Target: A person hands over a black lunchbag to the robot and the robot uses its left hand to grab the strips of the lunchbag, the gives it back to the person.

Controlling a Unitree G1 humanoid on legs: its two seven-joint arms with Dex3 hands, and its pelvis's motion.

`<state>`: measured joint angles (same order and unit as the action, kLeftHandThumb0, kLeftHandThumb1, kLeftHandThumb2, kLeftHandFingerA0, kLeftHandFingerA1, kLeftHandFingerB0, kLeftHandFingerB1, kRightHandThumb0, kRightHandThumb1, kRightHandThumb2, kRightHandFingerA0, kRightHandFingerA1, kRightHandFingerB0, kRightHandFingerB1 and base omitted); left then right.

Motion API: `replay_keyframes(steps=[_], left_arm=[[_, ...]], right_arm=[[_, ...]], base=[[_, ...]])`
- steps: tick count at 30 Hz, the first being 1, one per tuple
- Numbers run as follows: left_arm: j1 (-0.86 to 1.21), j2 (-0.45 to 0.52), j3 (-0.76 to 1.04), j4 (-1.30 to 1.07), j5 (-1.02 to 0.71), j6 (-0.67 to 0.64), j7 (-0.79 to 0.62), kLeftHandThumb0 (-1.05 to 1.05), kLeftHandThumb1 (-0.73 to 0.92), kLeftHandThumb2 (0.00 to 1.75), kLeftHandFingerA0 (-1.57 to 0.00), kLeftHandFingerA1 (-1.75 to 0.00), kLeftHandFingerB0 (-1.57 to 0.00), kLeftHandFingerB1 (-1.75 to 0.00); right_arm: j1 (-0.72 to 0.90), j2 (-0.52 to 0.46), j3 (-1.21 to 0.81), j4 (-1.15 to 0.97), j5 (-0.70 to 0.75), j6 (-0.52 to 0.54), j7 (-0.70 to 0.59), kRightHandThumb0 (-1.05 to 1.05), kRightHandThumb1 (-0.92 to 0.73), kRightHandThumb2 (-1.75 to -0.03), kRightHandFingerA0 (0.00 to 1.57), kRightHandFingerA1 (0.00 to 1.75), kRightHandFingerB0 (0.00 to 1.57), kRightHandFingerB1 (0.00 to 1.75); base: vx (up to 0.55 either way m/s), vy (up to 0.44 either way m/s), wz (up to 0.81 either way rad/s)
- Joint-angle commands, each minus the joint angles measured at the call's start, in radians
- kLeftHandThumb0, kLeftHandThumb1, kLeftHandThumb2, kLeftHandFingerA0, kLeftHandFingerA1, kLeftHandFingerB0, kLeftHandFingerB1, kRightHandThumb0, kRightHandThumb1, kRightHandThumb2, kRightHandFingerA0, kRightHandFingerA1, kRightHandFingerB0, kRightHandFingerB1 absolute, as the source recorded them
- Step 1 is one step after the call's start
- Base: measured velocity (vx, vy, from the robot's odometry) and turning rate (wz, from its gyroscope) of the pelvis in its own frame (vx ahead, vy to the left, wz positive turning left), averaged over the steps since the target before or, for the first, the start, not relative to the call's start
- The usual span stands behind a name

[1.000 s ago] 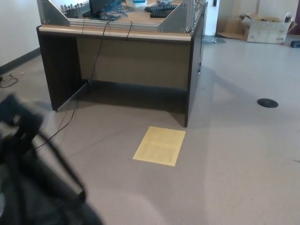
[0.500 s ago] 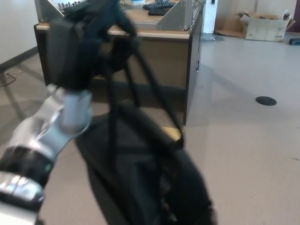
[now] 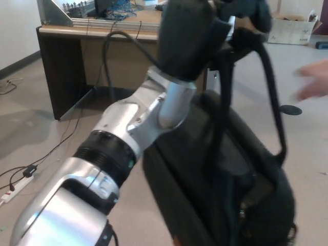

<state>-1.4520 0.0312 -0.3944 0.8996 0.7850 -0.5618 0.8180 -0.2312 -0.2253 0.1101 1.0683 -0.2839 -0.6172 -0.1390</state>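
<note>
The black lunchbag (image 3: 225, 174) hangs in the lower right of the frame, its straps (image 3: 269, 87) running up to the left hand (image 3: 205, 31), whose fingers are clenched around them at top centre. A person's blurred hand (image 3: 312, 84) reaches in at the right edge, near the bag but apart from it. The grab looks done; judging by this, only the handing back remains, with the desk (image 3: 77, 46) behind at upper left.

1. The black soft fabric lunchbag (image 3: 220, 179) hangs in the air, tilted, filling the lower right of the head view.
2. Its black carrying straps (image 3: 271, 87) run upward, taut, to the robot's raised left hand (image 3: 205, 25).
</note>
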Motion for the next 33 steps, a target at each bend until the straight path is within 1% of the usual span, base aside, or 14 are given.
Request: replay_keyframes(steps=[1,2,10,11,13,16,17,18,19,21,22,29,30,33], left_arm=[[-0.045,-0.029,-0.028,-0.025,0.015,0.042,-0.039,-0.43,0.47,0.82,-1.15,-1.42,-0.82,-1.23],[-0.049,-0.033,-0.035,-0.025,0.019,0.04,-0.038,-0.43,0.46,0.82,-1.14,-1.42,-0.82,-1.24],[0.003,-0.013,-0.046,-0.092,0.023,0.074,-0.076,-0.4,0.44,0.79,-1.15,-1.44,-0.84,-1.26],[0.014,-0.004,-0.051,-0.1,0.039,0.085,-0.061,-0.33,0.58,0.57,-0.84,-1.75,-0.75,-1.37],[0.025,0.005,-0.048,-0.106,0.037,0.081,-0.059,-0.39,0.41,0.78,-1.18,-1.44,-0.82,-1.21],[0.036,0.019,-0.045,-0.105,0.034,0.064,-0.051,-0.38,0.39,0.77,-1.18,-1.44,-0.84,-1.25],[0.043,0.016,-0.039,-0.11,0.024,0.066,-0.057,-0.36,0.55,0.59,-0.81,-1.64,-0.68,-1.3],[0.053,0.013,-0.03,-0.116,0.001,0.064,-0.091,-0.52,0.56,0.59,-0.54,-1.32,-0.54,-0.9],[0.078,0.021,-0.016,-0.156,-0.076,0.085,-0.269,-0.86,0.49,0.88,0.0,0.0,0.0,-0.02],[0.105,0.037,-0.007,-0.214,-0.148,0.125,-0.47,-0.86,0.49,0.88,0.0,0.0,0.0,-0.02],[0.118,0.047,-0.008,-0.242,-0.153,0.135,-0.51,-0.94,0.61,0.6,0.0,0.0,0.0,0.0],[0.19,0.107,-0.002,-0.397,-0.186,0.163,-0.649,-1.04,0.7,0.62,0.0,0.0,0.0,0.0],[0.208,0.124,0.002,-0.434,-0.188,0.174,-0.673,-1.05,0.7,0.63,0.0,0.0,0.0,0.0],[0.251,0.148,0.02,-0.516,-0.216,0.185,-0.707,-1.05,0.7,0.62,0.0,0.0,0.0,0.0]], right_arm=[[0.011,-0.008,0.002,-0.006,0.006,0.019,0.016,-0.6,-0.82,-0.65,0.5,0.43,0.51,0.41],[0.008,-0.008,0.002,-0.006,0.007,0.02,0.021,-0.61,-0.69,-1.05,0.46,0.58,0.43,0.55],[0.006,-0.013,0.005,-0.021,0.007,0.031,0.044,-0.6,-0.82,-0.66,0.53,0.43,0.54,0.42],[0.005,-0.014,0.004,-0.017,0.009,0.028,0.047,-0.61,-0.82,-0.66,0.54,0.43,0.55,0.42],[0.001,-0.014,0.007,-0.016,0.004,0.029,0.046,-0.61,-0.83,-0.66,0.54,0.43,0.55,0.42],[0.002,-0.014,0.009,-0.019,0.003,0.019,0.044,-0.6,-0.69,-1.07,0.5,0.6,0.47,0.56],[0.002,-0.015,0.009,-0.023,0.003,0.022,0.046,-0.6,-0.69,-1.07,0.5,0.6,0.47,0.56],[0.003,-0.015,0.009,-0.025,0.005,0.023,0.048,-0.6,-0.69,-1.06,0.5,0.6,0.47,0.56],[0.001,-0.014,0.007,-0.028,0.008,0.026,0.051,-0.6,-0.69,-1.06,0.49,0.6,0.47,0.56],[-0.001,-0.014,0.005,-0.031,0.01,0.031,0.054,-0.6,-0.69,-1.06,0.49,0.6,0.47,0.56],[-0.001,-0.013,0.005,-0.03,0.009,0.032,0.053,-0.6,-0.83,-0.66,0.54,0.44,0.56,0.43],[0.002,-0.018,0.006,-0.023,0.008,0.025,0.056,-0.61,-0.83,-0.66,0.55,0.44,0.56,0.43],[-0.004,-0.016,0.007,-0.015,0.005,0.023,0.052,-0.61,-0.7,-1.07,0.51,0.6,0.47,0.56],[-0.008,-0.008,0.007,-0.015,0.004,0.033,0.044,-0.61,-0.69,-1.07,0.5,0.6,0.48,0.56]], base=[[0.0,0.0,0.0],[0.0,0.0,0.0],[0.0,0.0,0.0],[0.0,0.0,0.0],[0.0,0.0,0.0],[0.0,0.0,0.0],[0.0,0.0,0.0],[0.0,0.0,0.0],[0.0,0.0,0.0],[0.0,0.0,0.0],[0.0,0.0,0.0],[0.0,0.0,0.0],[0.0,0.0,0.0],[0.0,0.0,0.0]])
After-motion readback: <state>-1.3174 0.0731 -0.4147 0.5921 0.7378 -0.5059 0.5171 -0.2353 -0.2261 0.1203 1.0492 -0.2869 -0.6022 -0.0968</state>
